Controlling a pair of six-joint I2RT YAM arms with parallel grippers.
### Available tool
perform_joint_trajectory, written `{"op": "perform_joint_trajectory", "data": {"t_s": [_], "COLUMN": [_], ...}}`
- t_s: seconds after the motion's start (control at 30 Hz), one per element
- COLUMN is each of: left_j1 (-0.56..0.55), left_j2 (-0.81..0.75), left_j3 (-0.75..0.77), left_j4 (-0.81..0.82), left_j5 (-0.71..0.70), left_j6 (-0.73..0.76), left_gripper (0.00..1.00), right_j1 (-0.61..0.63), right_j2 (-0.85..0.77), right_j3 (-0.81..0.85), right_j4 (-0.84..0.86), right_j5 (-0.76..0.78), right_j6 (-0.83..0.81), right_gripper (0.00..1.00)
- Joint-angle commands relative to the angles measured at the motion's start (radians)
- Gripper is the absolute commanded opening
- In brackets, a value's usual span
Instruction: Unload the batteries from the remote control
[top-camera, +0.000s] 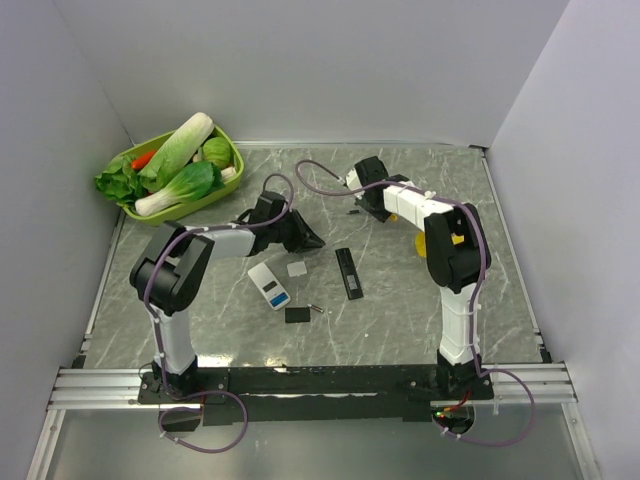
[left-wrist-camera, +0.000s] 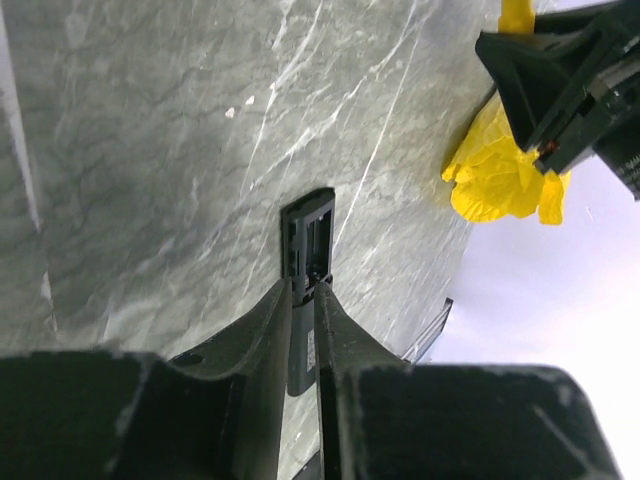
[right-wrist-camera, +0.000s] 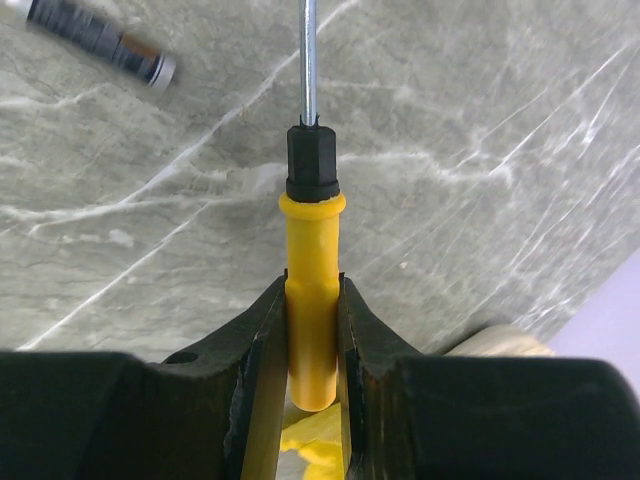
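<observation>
Battery (right-wrist-camera: 100, 42) lies loose on the worktop (top-camera: 400, 300), just off the shaft of a yellow-handled screwdriver (right-wrist-camera: 311, 240) pinched in the right pincer (right-wrist-camera: 312, 285). A second battery (top-camera: 317, 309) rests beside a black cover plate (top-camera: 297, 314). The left pincer (left-wrist-camera: 303, 290) hovers near a black remote (left-wrist-camera: 308, 240) with an open compartment.

Right gripper (right-wrist-camera: 311, 292) clamping yellow screwdriver (right-wrist-camera: 311, 235) by handle, fingers pressing on both sides. Black collar and metal shaft pointing up, shaft running off top edge. Battery (right-wrist-camera: 100, 42), dark with silver end, lying upper left on grey marble table (right-wrist-camera: 480, 150), apart from screwdriver.
</observation>
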Motion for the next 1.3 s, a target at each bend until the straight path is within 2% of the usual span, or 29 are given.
{"op": "perform_joint_trajectory", "data": {"t_s": [0.0, 0.13, 0.33, 0.83, 1.27], "left_j1": [0.002, 0.002, 0.002, 0.009, 0.016], "left_j2": [-0.075, -0.096, -0.127, -0.173, -0.179], "left_j3": [-0.030, -0.058, -0.093, -0.102, -0.089], "left_j4": [0.057, 0.080, 0.084, 0.060, 0.026], "left_j5": [-0.009, 0.000, 0.003, -0.023, -0.054], "left_j6": [-0.018, -0.027, -0.020, -0.001, 0.011], "left_gripper": [0.19, 0.18, 0.18, 0.16, 0.16], "right_j1": [-0.006, -0.006, 0.005, 0.034, 0.041], "right_j2": [0.043, 0.085, 0.228, 0.110, 0.107], "right_j3": [0.057, 0.107, 0.250, 0.030, 0.042], "right_j4": [0.047, 0.053, -0.008, 0.217, 0.180], "right_j5": [0.006, 0.000, 0.167, 0.037, 0.020], "right_j6": [-0.107, -0.161, -0.225, -0.365, -0.374], "right_gripper": [0.00, 0.00, 0.00, 0.00, 0.00]}}
